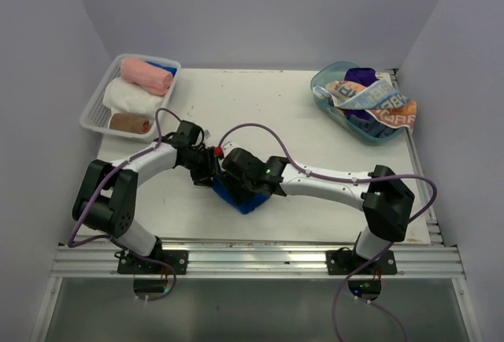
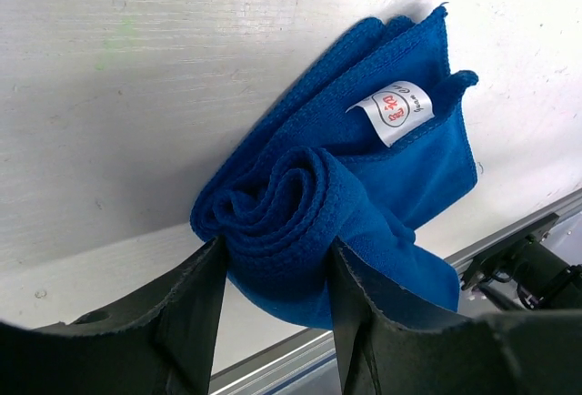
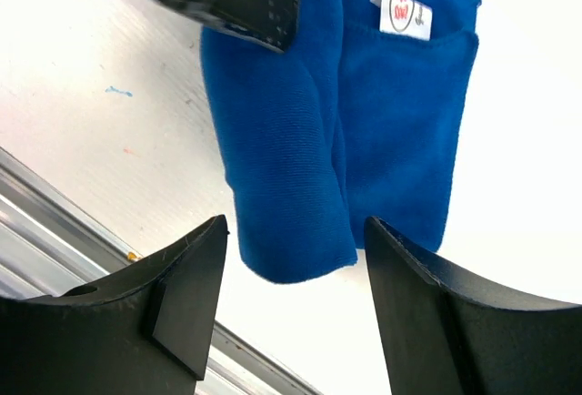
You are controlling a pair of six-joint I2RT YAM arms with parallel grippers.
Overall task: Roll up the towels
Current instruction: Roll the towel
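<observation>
You've got a white mesh basket (image 1: 91,109) well back-left of the left claw (image 1: 209,172), and a clear teal tub (image 1: 320,87) far back-right of the right claw (image 1: 239,175) (both on the white table (image 1: 260,98)).

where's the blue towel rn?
Top view: the blue towel lies near the front edge of the table, about centre, under both wrists. The left gripper pinches its rolled end; the right gripper hangs open over the other end.
</observation>
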